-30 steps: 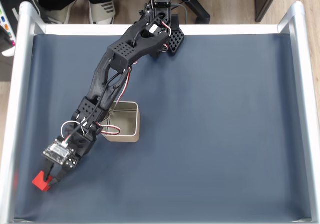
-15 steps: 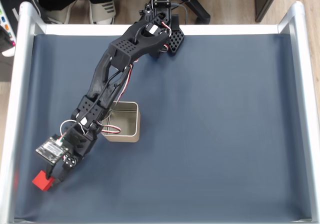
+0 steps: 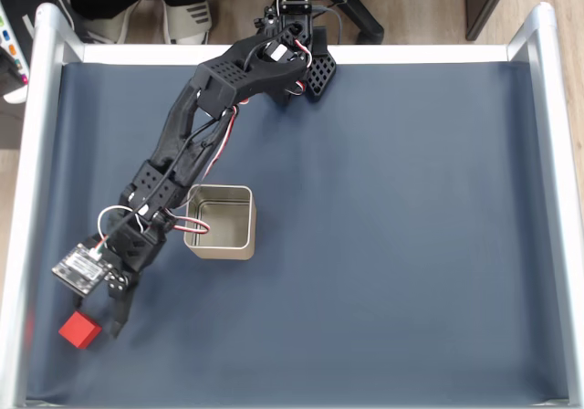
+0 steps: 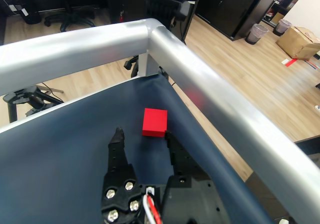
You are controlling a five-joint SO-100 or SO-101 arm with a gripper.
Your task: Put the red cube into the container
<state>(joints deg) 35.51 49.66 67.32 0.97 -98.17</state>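
1. Container (image 3: 220, 222) sits empty on the tabletop (image 3: 383, 245), behind the hand (image 4: 142, 132).
2. Hand is open, holding nothing.
3. Red cube (image 4: 154, 121) lies just ahead, nearer one fingertip; closing off-centre may shove it toward the rail (image 4: 210, 99).

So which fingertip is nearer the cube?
In the wrist view, the right black fingertip, almost touching the small red cube; the left one stands clear.

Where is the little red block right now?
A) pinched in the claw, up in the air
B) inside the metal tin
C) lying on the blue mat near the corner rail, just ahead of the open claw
C: the red cube rests on the mat, beyond the open gripper, with the container empty.
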